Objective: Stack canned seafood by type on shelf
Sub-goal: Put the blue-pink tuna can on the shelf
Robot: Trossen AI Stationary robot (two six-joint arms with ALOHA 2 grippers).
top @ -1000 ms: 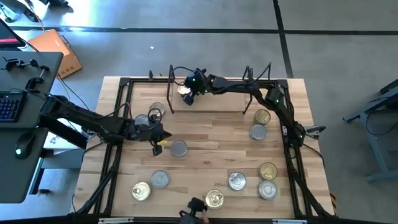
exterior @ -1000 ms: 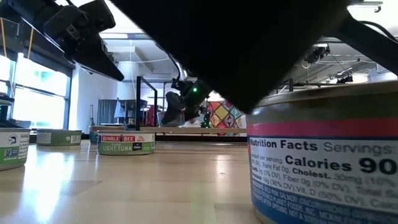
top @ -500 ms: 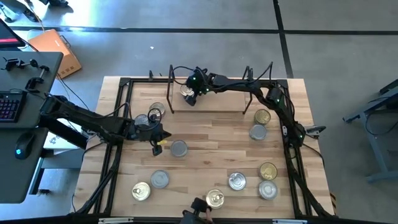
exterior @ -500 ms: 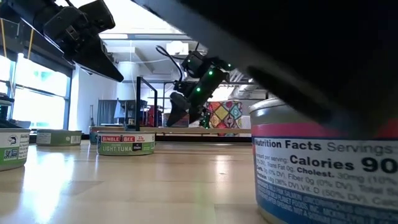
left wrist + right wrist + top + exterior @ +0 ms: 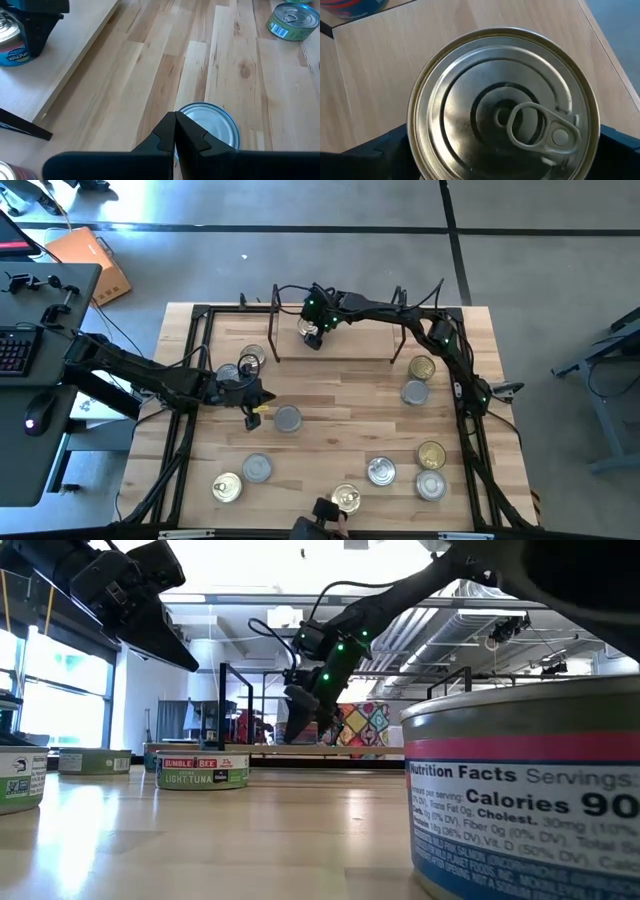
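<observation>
Steel, by the look of it: the short round silver tin with a ring-pull lid (image 5: 502,107) sits directly beneath the right tool (image 5: 313,332), on the low light-wood shelf board with thin black wire uprights (image 5: 350,345), towards one end of it. The right tool's fingers are spread wide, one on either side of the tin, and whether they touch its wall cannot be told. A tin like this is probably stiff and fairly heavy for its size, with a smooth curved wall that could slide in a loose pinch; I judge the safest hold is across the full width of the wall, low enough to clear the lid's raised rim, and never by the pull tab, which could lift. Its flat top and bottom should stack well if set down level. Another blue-labelled tin (image 5: 12,42) stands just beside the right tool down on the worktop. The left tool (image 5: 252,412) hangs over the pale plank worktop (image 5: 340,410) with fingers pressed together and empty, a round grey-lidded tin (image 5: 210,130) just ahead of its tips.
</observation>
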